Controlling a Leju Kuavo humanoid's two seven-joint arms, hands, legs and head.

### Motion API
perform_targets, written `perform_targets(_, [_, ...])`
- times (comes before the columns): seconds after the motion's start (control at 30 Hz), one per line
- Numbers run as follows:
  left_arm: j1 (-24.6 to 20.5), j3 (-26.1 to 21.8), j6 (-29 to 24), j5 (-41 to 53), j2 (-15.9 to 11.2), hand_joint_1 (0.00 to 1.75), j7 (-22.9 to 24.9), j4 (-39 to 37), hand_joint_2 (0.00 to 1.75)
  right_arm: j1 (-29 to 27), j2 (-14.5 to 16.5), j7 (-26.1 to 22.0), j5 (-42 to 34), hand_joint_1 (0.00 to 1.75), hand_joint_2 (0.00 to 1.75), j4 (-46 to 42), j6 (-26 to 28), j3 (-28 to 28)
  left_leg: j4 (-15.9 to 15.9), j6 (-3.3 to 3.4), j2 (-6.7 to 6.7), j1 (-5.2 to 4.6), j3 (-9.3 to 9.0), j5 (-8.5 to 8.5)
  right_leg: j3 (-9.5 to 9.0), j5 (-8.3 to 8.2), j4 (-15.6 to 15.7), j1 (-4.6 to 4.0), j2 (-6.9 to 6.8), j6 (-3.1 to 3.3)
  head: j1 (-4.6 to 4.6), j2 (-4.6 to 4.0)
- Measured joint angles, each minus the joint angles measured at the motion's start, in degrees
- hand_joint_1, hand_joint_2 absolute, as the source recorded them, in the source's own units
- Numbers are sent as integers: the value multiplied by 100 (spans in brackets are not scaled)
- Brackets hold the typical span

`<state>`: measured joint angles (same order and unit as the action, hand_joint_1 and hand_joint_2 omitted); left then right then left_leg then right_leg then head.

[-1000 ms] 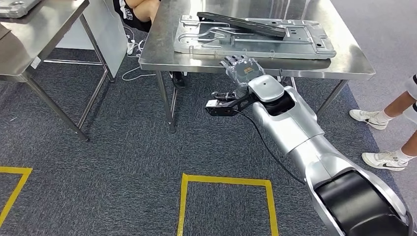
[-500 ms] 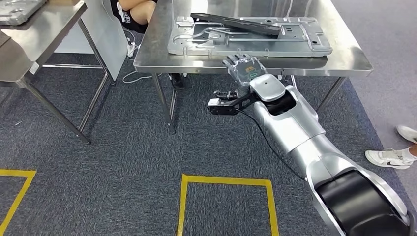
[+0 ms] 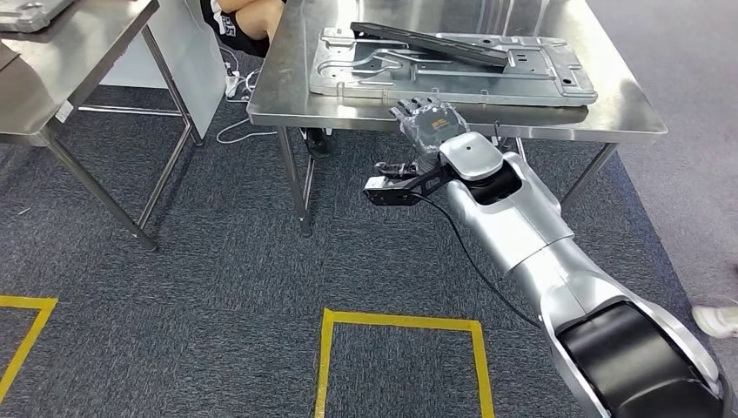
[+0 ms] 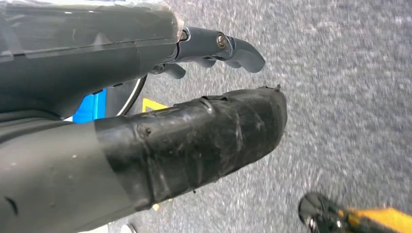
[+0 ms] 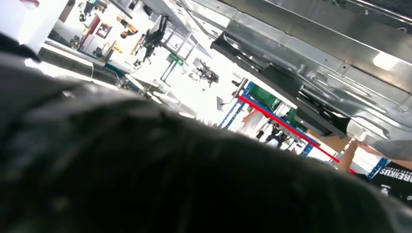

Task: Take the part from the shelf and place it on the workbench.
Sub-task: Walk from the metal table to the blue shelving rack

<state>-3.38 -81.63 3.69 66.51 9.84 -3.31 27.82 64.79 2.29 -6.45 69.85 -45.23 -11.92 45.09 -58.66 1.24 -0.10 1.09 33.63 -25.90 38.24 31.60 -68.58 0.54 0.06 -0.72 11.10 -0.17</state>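
Note:
A large grey stamped metal part (image 3: 452, 70) lies flat on the steel workbench (image 3: 618, 117), with a long black part (image 3: 426, 42) resting slantwise on top of it. My right hand (image 3: 426, 122) is at the workbench's front edge, just short of the metal part, fingers spread and holding nothing. In the right wrist view the hand is a dark blur (image 5: 145, 170), with the metal part (image 5: 311, 73) close beyond it. My left hand (image 4: 194, 97) hangs over the grey carpet, its thumb (image 4: 209, 136) and fingers (image 4: 228, 46) apart and empty.
A second steel table (image 3: 78, 43) stands at the left with another metal piece (image 3: 26, 9) on it. A person (image 3: 244, 17) sits behind the workbench, with white cables (image 3: 235, 87) on the floor. Yellow tape (image 3: 400, 322) marks the carpet. A shoe (image 3: 718, 320) shows at the right edge.
The view swayed slightly. The person's feet at the right have moved off towards the picture's edge. My right hand stays at the workbench's front edge.

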Motion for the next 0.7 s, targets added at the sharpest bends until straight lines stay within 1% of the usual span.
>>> perform_targets(0.03, [4, -1, 0, 0, -3, 0, 0, 0, 0, -9, -1, 0, 0, 0, 0, 2, -1, 0, -1, 9, 3, -5, 3, 0, 183, 158, -387, 5, 0, -13, 0, 0])
perform_targets(0.07, [7, -1, 0, 0, -7, 0, 0, 0, 0, -21, -1, 0, 0, 0, 0, 4, -1, 0, -2, 11, 2, -11, 4, 0, 322, 224, -665, 9, -1, -17, 0, 0])
perform_targets(0.1, [8, -1, 0, 0, -10, 0, 1, 0, 0, -31, -1, 0, 0, 0, 0, 6, -1, 0, -3, 13, -3, -17, 3, -1, 371, 171, -747, 10, -1, -10, 0, 0])
perform_targets(0.13, [7, -1, 0, 0, -13, 0, 0, 0, 0, -34, -2, 0, 0, 0, 0, 7, -1, 0, -3, 13, -9, -24, -4, -4, 314, 11, -604, 8, -1, 10, 0, 0])
perform_targets(0.17, [6, -1, 0, 0, -11, 0, 0, 0, 0, -28, -2, 0, 0, 0, 0, 7, -1, 0, -4, 12, -15, -31, -14, -9, 150, -219, -243, -3, 0, 46, 0, 0])
perform_targets(0.2, [6, -1, 0, 0, -4, 0, 0, 0, 0, -18, -2, 0, 0, 0, 0, 6, 0, 0, -4, 10, -18, -38, -23, -14, -50, -406, 180, -23, 1, 93, 0, 0])
perform_targets(0.23, [5, -1, 0, 0, 6, 0, 0, 0, 0, -8, -2, 0, 0, 0, 0, 5, 1, 0, -1, 1, -19, -45, -27, -19, -223, -539, 538, -47, 0, 132, 1, 0])
perform_targets(0.27, [5, -1, 0, 0, 17, 0, 1, 0, 0, -2, -2, 0, 0, 0, 0, 5, 1, 0, 2, -13, -19, -45, -29, -20, -334, -600, 775, -74, 0, 162, 1, 0])
perform_targets(0.3, [5, -1, 0, 0, 25, 0, 0, 0, 0, 1, -2, 0, 0, 0, 0, 5, 1, 0, 6, -33, -18, -41, -25, -18, -376, -588, 870, -94, -1, 182, 1, 0])
perform_targets(0.33, [3, 0, 0, 0, 28, 0, 0, 0, 0, 4, -2, 0, 0, 0, 0, 5, 1, 0, 19, -62, -18, -38, -27, -12, -382, -591, 899, -104, -1, 193, 1, 0])
perform_targets(0.4, [1, 0, 0, 0, 26, 0, -1, 0, 0, 9, -1, 0, 0, 0, 0, 1, 2, 0, -2, -122, -16, -38, -16, -58, -420, -612, 1001, -62, -7, 237, 1, 0])
perform_targets(0.43, [0, 0, 0, 0, 24, 0, -1, 0, 0, 15, 1, 0, 0, 0, 0, -1, 2, 0, -106, -148, -15, -40, 25, -143, -442, -633, 1050, -39, -11, 261, 1, 0])
perform_targets(0.47, [0, -1, 0, 0, 21, 0, 0, 0, 0, 20, 3, 0, 0, 0, 0, -3, 2, 0, -334, -170, -14, -38, 122, -290, -463, -652, 1091, -18, -16, 281, 2, 0])
perform_targets(0.53, [3, -1, 0, 0, 21, 0, 1, 0, 0, 17, 4, -1, 0, 0, 0, -1, 0, 0, -1079, -218, -14, -25, 461, -643, -468, -655, 1099, -29, -19, 301, 2, 0])
perform_targets(0.57, [4, -1, 0, 0, 21, 0, 1, 0, 0, 4, 4, -1, 0, 0, 0, -1, -1, 0, -1405, -242, -14, -16, 622, -741, -466, -652, 1095, -33, -19, 302, 2, 0])
perform_targets(0.6, [5, -1, 0, 0, 20, 0, 1, 0, 0, -9, 4, -2, 0, 0, 0, 0, -1, 0, -1556, -264, -13, -8, 706, -726, -465, -646, 1087, -34, -18, 301, 2, 0])
perform_targets(0.63, [7, -1, 0, 0, 16, 0, 1, 0, 0, -16, 4, -2, 0, 0, 0, 0, -1, 0, -1471, -279, -12, 1, 677, -591, -465, -637, 1072, -29, -16, 293, 2, 0])
perform_targets(0.67, [9, -1, 0, 0, 11, 0, 1, 0, 0, -17, 4, -2, 0, 0, 0, -1, -1, 0, -1175, -289, -9, 12, 545, -374, -467, -620, 1049, -22, -13, 280, 2, 0])
perform_targets(0.7, [11, -1, 0, 0, 7, 0, 1, 0, 0, -15, 4, -1, 0, 0, 0, -1, 0, 0, -770, -295, -5, 24, 362, -178, -466, -596, 1017, -14, -11, 259, 2, 0])
